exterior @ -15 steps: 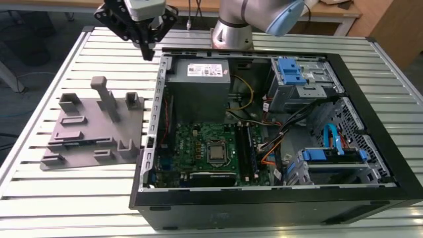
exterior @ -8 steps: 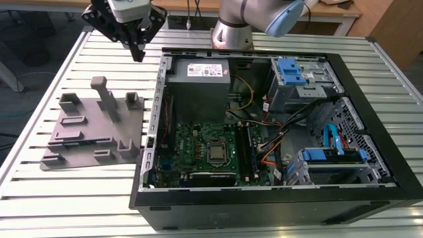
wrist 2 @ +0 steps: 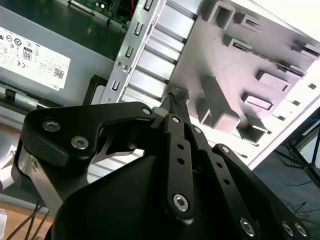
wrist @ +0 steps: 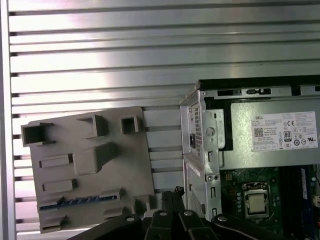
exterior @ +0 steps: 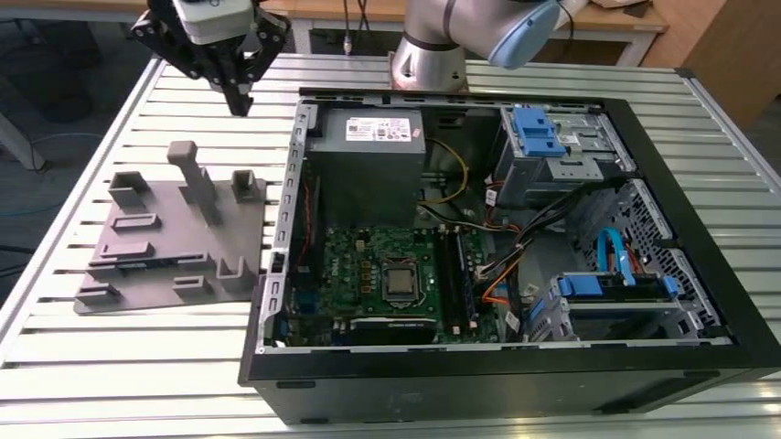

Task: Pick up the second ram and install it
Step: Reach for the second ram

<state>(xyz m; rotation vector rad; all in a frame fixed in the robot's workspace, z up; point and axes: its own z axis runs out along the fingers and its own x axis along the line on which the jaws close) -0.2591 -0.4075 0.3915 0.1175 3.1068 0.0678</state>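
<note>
One closed end effector (exterior: 240,102) hangs over open table (exterior: 110,137), apart from the second ram (wrist: 77,201).

Robot arm (exterior: 430,44) poised over a slatted metal table (exterior: 123,366), its black gripper (exterior: 240,101) pointing down, fingers drawn together to a point and carrying nothing. The gripper hangs above the far end of a grey moulded plate (exterior: 171,242) with upright blocks. Just beside the plate, to the exterior view's right, an open computer case (exterior: 488,375) lies on its side, exposing a green motherboard (exterior: 366,261), grey power supply (exterior: 366,151) and blue drive bracket (exterior: 535,131).
</note>
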